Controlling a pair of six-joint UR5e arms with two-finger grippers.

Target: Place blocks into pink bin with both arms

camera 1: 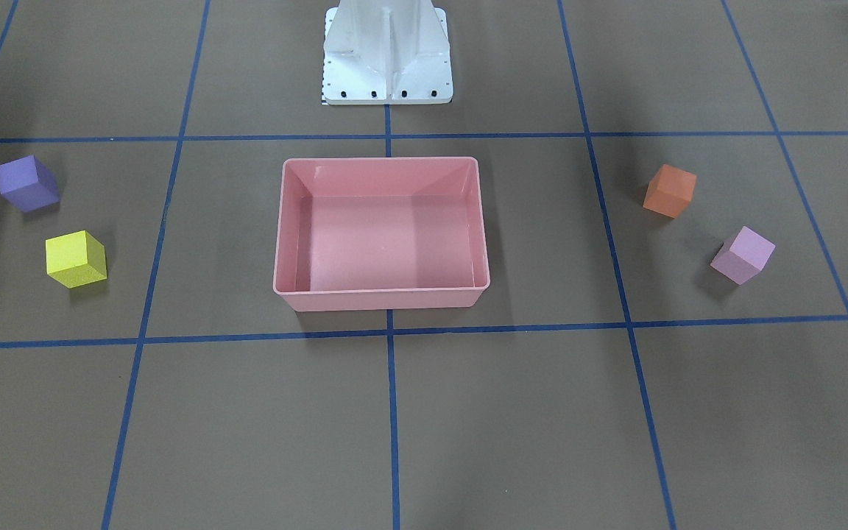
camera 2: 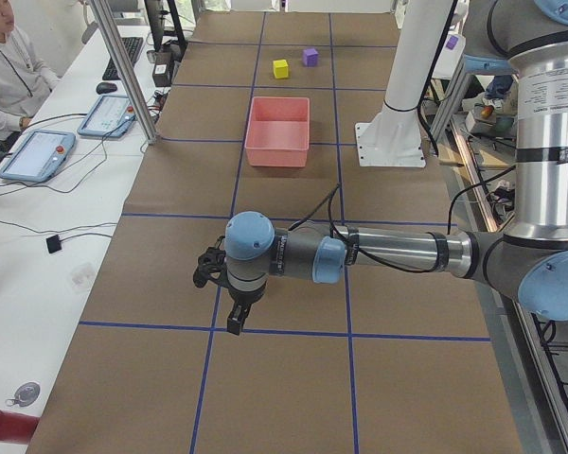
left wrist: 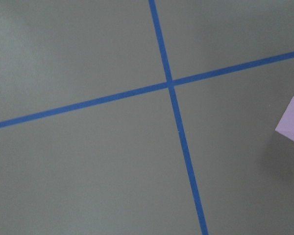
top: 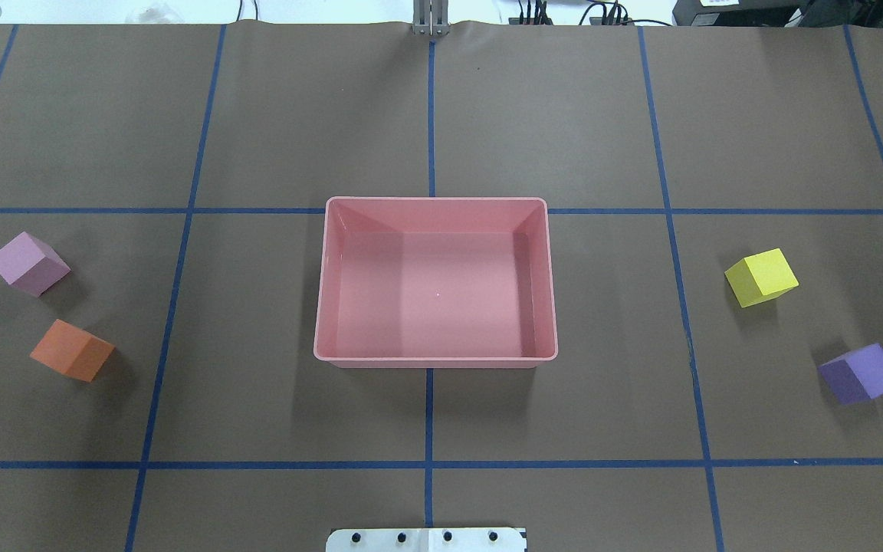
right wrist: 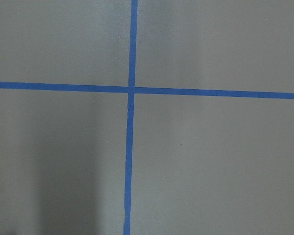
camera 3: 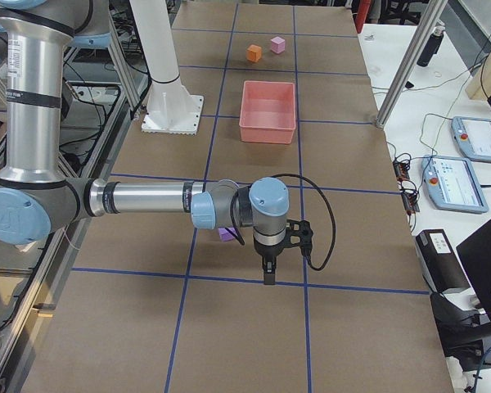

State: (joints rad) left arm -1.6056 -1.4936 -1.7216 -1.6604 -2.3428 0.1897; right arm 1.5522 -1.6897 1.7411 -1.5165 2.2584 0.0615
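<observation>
The pink bin [top: 434, 360] is set on the middle of the table [top: 296, 115], just in front of the white base [camera 1: 387, 59], with its long sides across the table. All four blocks are resting on the table outside the bin, well apart from it.

On the robot's left, the orange block [top: 71, 350] is placed nearer the robot and the lilac block [top: 29, 264] farther out. On the robot's right, the purple block [top: 861, 373] is placed nearer the robot and the yellow block [top: 761, 277] farther out. No block is in contact with another.

The left gripper [camera 2: 235, 324] is seen only in the left side view, pointed down above a blue tape line. The right gripper [camera 3: 268, 278] is seen only in the right side view, likewise pointed down above the table. Both grippers hold nothing, but for each the width of opening cannot be told from these views.
</observation>
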